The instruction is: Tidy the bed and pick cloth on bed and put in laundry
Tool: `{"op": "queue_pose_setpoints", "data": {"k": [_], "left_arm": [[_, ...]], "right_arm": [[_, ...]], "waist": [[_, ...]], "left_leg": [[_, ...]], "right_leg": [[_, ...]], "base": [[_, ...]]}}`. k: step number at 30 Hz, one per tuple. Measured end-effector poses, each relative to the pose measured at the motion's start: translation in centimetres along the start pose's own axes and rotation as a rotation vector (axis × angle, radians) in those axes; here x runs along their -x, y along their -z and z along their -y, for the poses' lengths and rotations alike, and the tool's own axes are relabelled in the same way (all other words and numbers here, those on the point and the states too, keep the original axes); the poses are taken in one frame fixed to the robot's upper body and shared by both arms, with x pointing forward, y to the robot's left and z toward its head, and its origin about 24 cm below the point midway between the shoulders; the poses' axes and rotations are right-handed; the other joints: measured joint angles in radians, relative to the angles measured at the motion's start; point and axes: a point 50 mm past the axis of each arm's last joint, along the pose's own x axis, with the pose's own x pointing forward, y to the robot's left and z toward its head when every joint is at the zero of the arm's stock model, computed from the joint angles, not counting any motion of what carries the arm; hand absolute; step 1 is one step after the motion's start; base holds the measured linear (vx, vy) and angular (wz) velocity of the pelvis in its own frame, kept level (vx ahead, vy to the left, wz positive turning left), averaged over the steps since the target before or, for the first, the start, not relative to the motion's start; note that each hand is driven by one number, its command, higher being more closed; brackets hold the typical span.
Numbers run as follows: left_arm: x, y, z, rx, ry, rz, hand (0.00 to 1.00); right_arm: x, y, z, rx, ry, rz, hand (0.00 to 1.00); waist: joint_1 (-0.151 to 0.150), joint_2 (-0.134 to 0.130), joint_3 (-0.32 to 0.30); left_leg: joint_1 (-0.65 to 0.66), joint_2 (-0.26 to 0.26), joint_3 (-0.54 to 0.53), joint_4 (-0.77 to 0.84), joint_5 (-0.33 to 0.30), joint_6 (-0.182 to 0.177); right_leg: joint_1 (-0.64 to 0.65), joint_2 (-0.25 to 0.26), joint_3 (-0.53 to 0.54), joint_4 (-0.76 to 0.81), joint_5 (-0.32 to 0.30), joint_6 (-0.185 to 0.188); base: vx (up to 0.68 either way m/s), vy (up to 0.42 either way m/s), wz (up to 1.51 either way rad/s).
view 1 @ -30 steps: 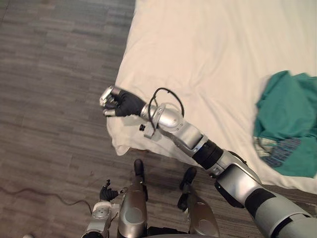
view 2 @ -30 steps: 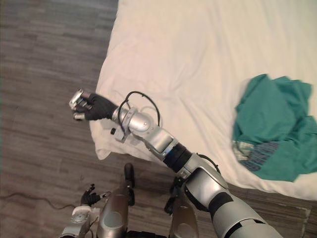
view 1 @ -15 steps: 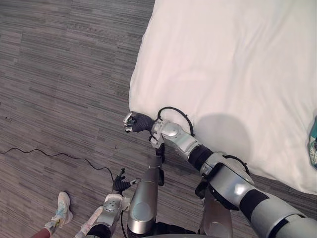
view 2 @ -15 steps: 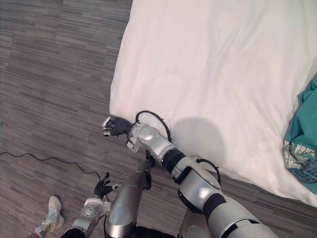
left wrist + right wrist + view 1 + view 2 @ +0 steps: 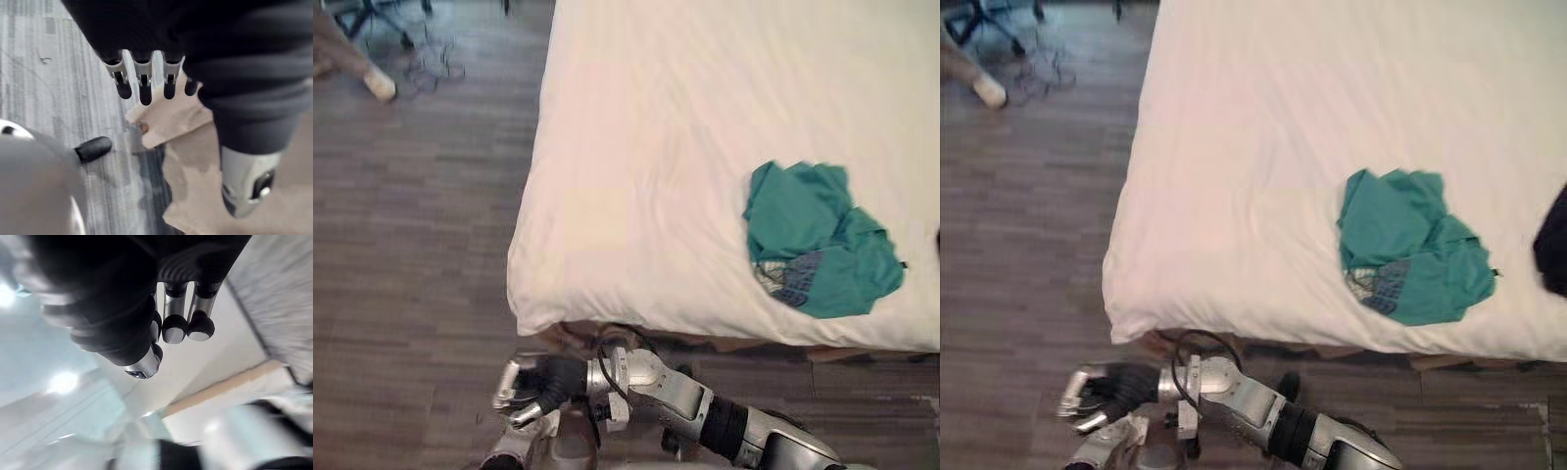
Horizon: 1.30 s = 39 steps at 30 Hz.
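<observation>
A crumpled teal cloth (image 5: 818, 240) with a printed patch lies on the white bed (image 5: 636, 176), near its front edge at the right. My right hand (image 5: 524, 387) hangs over the wood floor just below the bed's front left corner, well left of the cloth. Its fingers (image 5: 173, 328) are curled in against the thumb with nothing in them. My left hand (image 5: 142, 78) hangs low by my side over the floor, fingers relaxed and holding nothing.
A dark cloth (image 5: 1552, 240) shows at the bed's right edge. A person's shoe (image 5: 380, 86) and a chair base (image 5: 979, 15) are on the floor at the far left. Wood floor runs along the bed's left side and front.
The camera has swung, bringing the teal cloth fully into view. My right hand has dropped from the sheet's front left corner to below the bed edge, still curled.
</observation>
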Motion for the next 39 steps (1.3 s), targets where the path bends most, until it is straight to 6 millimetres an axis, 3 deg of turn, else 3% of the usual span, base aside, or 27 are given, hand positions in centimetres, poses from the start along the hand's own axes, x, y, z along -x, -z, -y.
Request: {"op": "queue_pose_setpoints", "data": {"k": [3, 4, 5, 9, 12, 16, 19, 20, 23, 24, 26, 28, 29, 32, 33, 34, 36, 39], "left_arm": [[0.6, 1.7, 0.6, -0.006, 0.015, -0.069, 0.0], [0.7, 2.0, 0.7, -0.006, 0.016, -0.079, 0.0], [0.8, 2.3, 0.7, -0.011, 0.019, -0.095, 0.0], [1.1, 2.9, 1.2, -0.026, 0.038, -0.125, 0.0], [1.4, 3.5, 1.5, -0.014, 0.056, -0.153, 0.0], [1.3, 3.5, 1.6, -0.015, 0.075, -0.168, 0.0], [0.7, 2.2, 1.4, -0.016, 0.069, -0.131, 0.0], [0.2, 1.1, 1.4, -0.015, 0.068, -0.097, 0.0], [-0.5, -1.2, 1.3, -0.009, 0.063, -0.024, 0.0], [-0.8, -2.1, 1.3, -0.006, 0.062, 0.005, 0.0], [-0.9, -2.6, 1.2, 0.013, 0.057, 0.024, 0.0], [-0.9, -2.7, 1.1, 0.022, 0.056, 0.031, 0.0], [-0.9, -2.8, 1.1, 0.024, 0.058, 0.038, 0.0], [-0.9, -2.9, 1.1, 0.024, 0.058, 0.045, 0.0], [-0.9, -3.0, 1.0, 0.025, 0.058, 0.05, 0.0], [-0.9, -2.9, 1.0, 0.025, 0.057, 0.05, 0.0], [-0.6, -2.3, 0.9, 0.026, 0.051, 0.038, 0.0], [0.2, 0.2, 0.5, 0.042, 0.029, -0.026, 0.0]], "right_arm": [[-1.0, -6.2, -1.1, -0.006, -0.046, 0.279, 1.0], [-0.9, -7.0, -1.1, 0.002, -0.039, 0.313, 1.0], [-0.6, -9.1, -0.3, 0.017, 0.023, 0.383, 1.0], [0.0, -12.1, 2.3, 0.052, 0.24, 0.449, 1.0], [-0.2, -12.1, 3.0, 0.031, 0.326, 0.427, 1.0], [0.3, -10.5, 6.0, -0.019, 0.478, 0.332, 1.0], [1.7, -10.8, 8.9, 0.008, 0.587, 0.312, 1.0], [2.9, -11.3, 10.8, 0.058, 0.666, 0.296, 1.0], [6.6, -12.6, 14.2, 0.111, 0.832, 0.301, 1.0], [9.3, -13.1, 15.6, 0.13, 0.93, 0.298, 1.0], [12.3, -13.3, 16.5, 0.135, 1.031, 0.291, 1.0], [15.0, -12.8, 16.9, 0.123, 1.123, 0.281, 1.0], [16.8, -12.3, 16.7, 0.116, 1.169, 0.287, 1.0], [19.7, -10.0, 15.4, 0.08, 1.234, 0.294, 1.0], [21.4, -7.6, 14.2, 0.023, 1.296, 0.287, 1.0], [21.7, -7.3, 13.9, 0.015, 1.305, 0.285, 1.0], [23.5, -4.3, 11.9, -0.058, 1.377, 0.273, 1.0], [27.3, 2.9, 6.2, -0.27, 1.574, 0.202, 1.0]], "waist": [[-0.022, -0.008, -0.08], [-0.028, -0.01, -0.095], [-0.035, -0.011, -0.107], [-0.037, -0.011, -0.123], [-0.039, -0.009, -0.124], [-0.044, 0.009, -0.107], [-0.052, 0.022, -0.045], [-0.055, 0.028, 0.005], [-0.055, 0.059, 0.106], [-0.055, 0.077, 0.15], [-0.057, 0.082, 0.175], [-0.064, 0.08, 0.18], [-0.072, 0.08, 0.18], [-0.084, 0.079, 0.18], [-0.087, 0.073, 0.173], [-0.087, 0.071, 0.171], [-0.087, 0.054, 0.135], [-0.107, 0.013, 0.039]], "left_leg": [[0.05, 0.004, 0.014, -0.029, 0.012, -0.004], [0.051, 0.004, 0.014, -0.032, 0.013, -0.005], [0.069, 0.004, 0.017, -0.035, 0.017, -0.007], [0.084, 0.004, 0.018, -0.036, 0.017, -0.007], [0.089, 0.004, 0.023, -0.036, 0.018, -0.006], [0.081, 0.004, 0.038, -0.035, 0.024, -0.005], [0.031, -0.001, 0.039, -0.035, 0.04, 0.001], [0.009, -0.004, 0.037, -0.035, 0.044, 0.003], [-0.039, -0.005, 0.033, -0.043, 0.071, 0.003], [-0.045, -0.004, 0.031, -0.068, 0.097, -0.001], [-0.055, 0.002, 0.031, -0.072, 0.11, 0.004], [-0.055, 0.007, 0.035, -0.072, 0.112, 0.003], [-0.052, 0.009, 0.035, -0.072, 0.109, 0.002], [-0.026, 0.013, 0.038, -0.066, 0.094, 0.0], [0.001, 0.016, 0.043, -0.046, 0.07, -0.003], [0.005, 0.017, 0.045, -0.041, 0.065, -0.004], [0.014, 0.019, 0.059, -0.012, 0.035, -0.006], [0.038, 0.022, 0.105, 0.007, -0.008, -0.016]], "right_leg": [[0.031, 0.008, 0.003, -0.002, -0.002, 0.002], [0.031, 0.009, 0.002, -0.002, -0.002, 0.002], [0.046, 0.01, 0.005, -0.003, -0.002, 0.002], [0.062, 0.01, 0.008, -0.004, -0.001, 0.002], [0.063, 0.012, 0.017, -0.004, 0.0, 0.0], [0.044, 0.013, 0.042, -0.002, 0.012, -0.003], [-0.012, 0.008, 0.052, 0.007, 0.029, -0.005], [-0.037, 0.005, 0.054, 0.014, 0.035, -0.006], [-0.089, 0.005, 0.055, 0.018, 0.046, 0.001], [-0.104, 0.011, 0.054, 0.015, 0.053, 0.001], [-0.116, 0.02, 0.057, 0.011, 0.066, -0.012], [-0.116, 0.028, 0.061, 0.002, 0.074, -0.017], [-0.114, 0.031, 0.062, 0.001, 0.073, -0.015], [-0.092, 0.036, 0.075, 0.001, 0.069, -0.009], [-0.061, 0.038, 0.091, 0.0, 0.059, 0.001], [-0.056, 0.038, 0.096, 0.0, 0.058, 0.003], [-0.043, 0.037, 0.117, -0.002, 0.05, 0.007], [-0.04, 0.039, 0.163, -0.001, 0.032, 0.01]], "base": [[0.08, -0.013, -0.12], [0.09, -0.015, -0.03], [0.07, -0.013, -0.02], [0.01, -0.003, -0.01], [0.0, -0.012, -0.06], [-0.04, -0.018, -0.12], [-0.11, -0.017, -0.01], [-0.17, -0.012, 0.02], [-0.14, -0.015, 0.05], [-0.04, -0.025, 0.01], [0.01, -0.03, -0.05], [0.07, -0.013, -0.09], [0.08, 0.002, -0.1], [0.1, 0.018, -0.14], [0.06, 0.019, -0.13], [0.06, 0.024, -0.18], [0.04, 0.017, -0.21], [0.08, 0.015, -0.44]]}}
